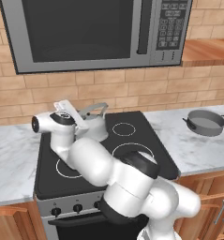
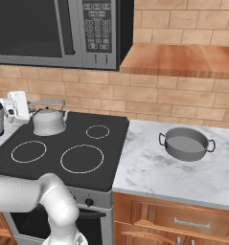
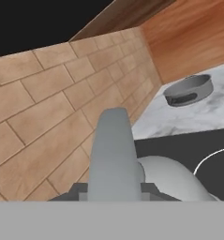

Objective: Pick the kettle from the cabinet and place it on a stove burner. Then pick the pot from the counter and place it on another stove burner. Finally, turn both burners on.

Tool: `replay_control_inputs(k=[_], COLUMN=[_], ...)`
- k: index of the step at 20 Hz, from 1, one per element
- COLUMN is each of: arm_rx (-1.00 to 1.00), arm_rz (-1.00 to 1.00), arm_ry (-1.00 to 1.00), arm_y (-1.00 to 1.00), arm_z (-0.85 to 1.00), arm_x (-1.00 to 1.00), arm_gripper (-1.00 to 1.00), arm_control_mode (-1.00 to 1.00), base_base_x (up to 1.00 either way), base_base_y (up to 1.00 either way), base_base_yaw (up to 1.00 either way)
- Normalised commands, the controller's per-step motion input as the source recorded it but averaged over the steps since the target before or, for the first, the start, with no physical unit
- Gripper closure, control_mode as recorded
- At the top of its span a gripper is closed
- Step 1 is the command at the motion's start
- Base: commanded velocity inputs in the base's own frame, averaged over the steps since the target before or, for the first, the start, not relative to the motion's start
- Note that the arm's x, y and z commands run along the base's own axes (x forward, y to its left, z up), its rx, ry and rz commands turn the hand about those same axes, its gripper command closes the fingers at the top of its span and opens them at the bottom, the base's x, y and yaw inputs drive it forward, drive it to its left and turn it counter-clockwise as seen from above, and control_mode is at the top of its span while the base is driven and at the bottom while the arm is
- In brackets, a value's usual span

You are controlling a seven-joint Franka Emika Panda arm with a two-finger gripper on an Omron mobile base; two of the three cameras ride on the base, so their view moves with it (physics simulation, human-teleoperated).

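Note:
The silver-grey kettle (image 1: 93,125) (image 2: 49,122) (image 3: 172,180) is held just above the back left of the black cooktop (image 1: 158,140) (image 2: 112,143). My gripper (image 1: 80,121) (image 2: 25,111) is shut on its arched handle (image 3: 114,150) from the left, and in the hand view the handle runs up between the fingers. The low grey pot (image 1: 207,123) (image 2: 186,143) (image 3: 188,90) sits without a lid on the marble counter (image 1: 197,152) (image 2: 154,172) to the right of the stove. Above it is the brown wooden cabinet shelf (image 1: 208,51) (image 2: 178,62).
A microwave (image 1: 85,33) (image 2: 49,28) hangs over the stove, close above the kettle. A brick wall (image 1: 146,89) runs behind. Burner rings (image 1: 124,129) (image 2: 82,159) are marked on the glass. Knobs (image 1: 78,207) line the stove front, partly hidden by my arm.

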Motion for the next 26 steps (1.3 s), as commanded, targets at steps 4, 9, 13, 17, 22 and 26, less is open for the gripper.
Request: replay_control_inputs(k=[4,9,13,17,22,26], arm_rx=[0.0,0.0,0.0,0.01,0.0,0.0], arm_rz=[0.03,0.02,0.02,0.03,0.04,0.09], arm_ry=[-0.08,-0.09,-0.04,-0.01,0.0,0.01], arm_y=[0.29,0.24,0.11,0.01,0.06,0.15], arm_z=[-0.26,-0.15,-0.03,-0.02,-0.09,-0.13], arm_x=[0.16,0.15,0.29,0.35,0.27,0.03], arm_gripper=[1.0,1.0,1.0,1.0,1.0,1.0], arm_control_mode=[-1.0,-1.0,-1.0,-1.0,-1.0,-1.0], base_base_x=[0.0,0.0,0.0,0.0,0.0,0.0], base_base_y=[0.0,0.0,0.0,0.0,0.0,0.0], base_base_yaw=[0.0,0.0,0.0,0.0,0.0,0.0])
